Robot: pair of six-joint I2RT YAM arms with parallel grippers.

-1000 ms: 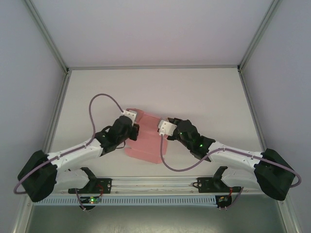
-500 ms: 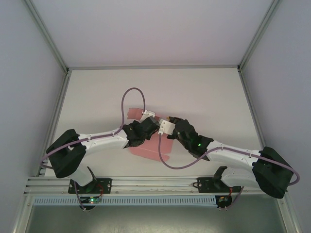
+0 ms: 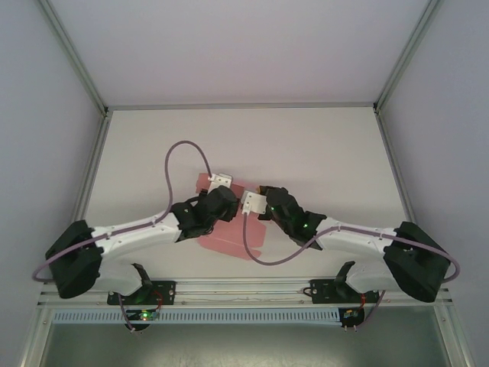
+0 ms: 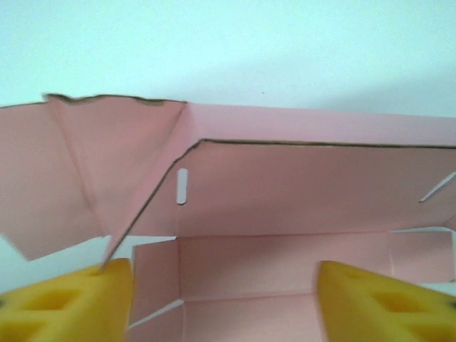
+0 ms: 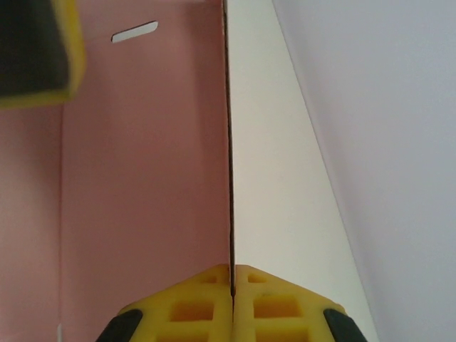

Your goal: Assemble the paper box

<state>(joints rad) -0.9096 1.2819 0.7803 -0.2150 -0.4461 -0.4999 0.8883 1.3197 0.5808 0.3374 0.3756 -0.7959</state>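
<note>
Paper box (image 3: 228, 241) sits on the white table (image 3: 321, 153), near the front edge and about midway between my 2 arms. It is partly folded: in the left wrist view 1 long pink wall stands up with a slot cut in it, and a corner flap leans out to the left. My right gripper (image 5: 232, 285) is pinched tight on the thin edge of an upright panel, with the card sandwiched between both yellow pads. My left gripper (image 4: 224, 299) has its fingers spread wide over the box's floor, gripping nothing. Its left finger's tip sits right at a flap's edge.
</note>
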